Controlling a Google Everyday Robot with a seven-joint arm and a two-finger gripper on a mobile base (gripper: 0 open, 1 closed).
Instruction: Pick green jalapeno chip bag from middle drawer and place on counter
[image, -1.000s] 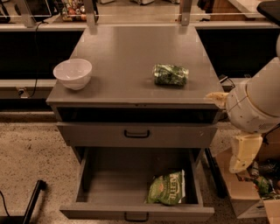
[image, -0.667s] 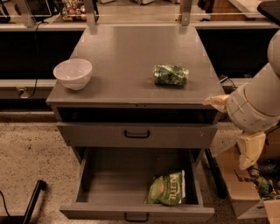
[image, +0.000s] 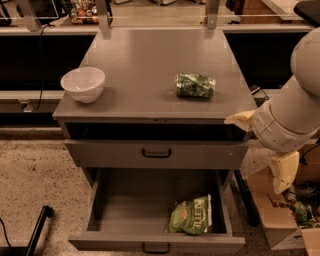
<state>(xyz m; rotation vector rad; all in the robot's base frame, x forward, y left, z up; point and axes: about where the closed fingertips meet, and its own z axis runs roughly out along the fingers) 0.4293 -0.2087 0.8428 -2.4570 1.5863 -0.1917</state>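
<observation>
- Smooth gray rectangular counter (image: 150, 65): lies to the left of the pincer (image: 262, 146). One cream pincer tip is at its front right corner.
- Wide, deep gray metal middle drawer (image: 135, 210) with a small black handle: pulled open, below and left of the pincer, holding the chip bag.
- Pincer: released, grasping nothing, beside the cabinet's right side.
- Flat crinkly green jalapeno chip bag (image: 192, 216): in the drawer's front right part, down-left of the pincer.
- Round white bowl (image: 83, 84): on the counter, far left.
- Green-patterned can (image: 195, 85): on its side on the counter, up-left of the pincer.
</observation>
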